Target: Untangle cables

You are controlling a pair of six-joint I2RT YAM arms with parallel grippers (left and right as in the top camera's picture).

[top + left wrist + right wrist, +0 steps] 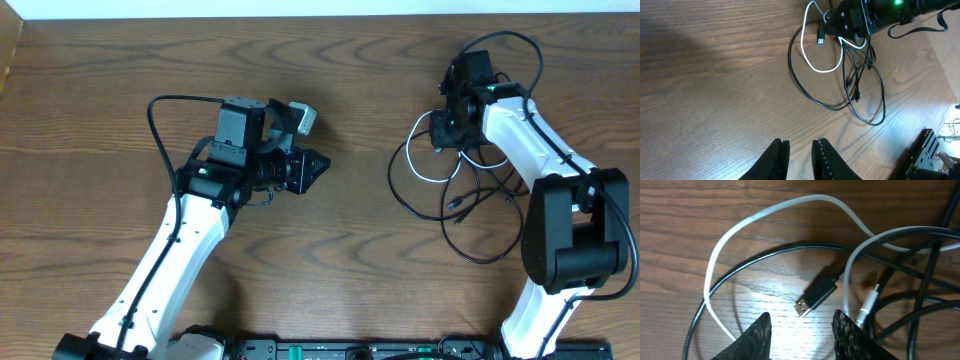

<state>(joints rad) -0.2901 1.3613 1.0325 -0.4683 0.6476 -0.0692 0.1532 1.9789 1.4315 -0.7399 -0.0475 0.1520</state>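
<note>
Cables [805, 199] are light, limp and springy: take hold beside the black USB plug [815, 294]. Your right gripper [800, 330] stands apart over it; your left gripper [799, 155] is barely parted, empty.

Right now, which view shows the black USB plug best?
Right wrist: the black USB plug is close up, its metal end clear. Left wrist shows it small and far, beside the white cable. Overhead: it is tiny, by the right gripper.

Bright, sharp, glare on table [771, 294] — soft shadows
</note>
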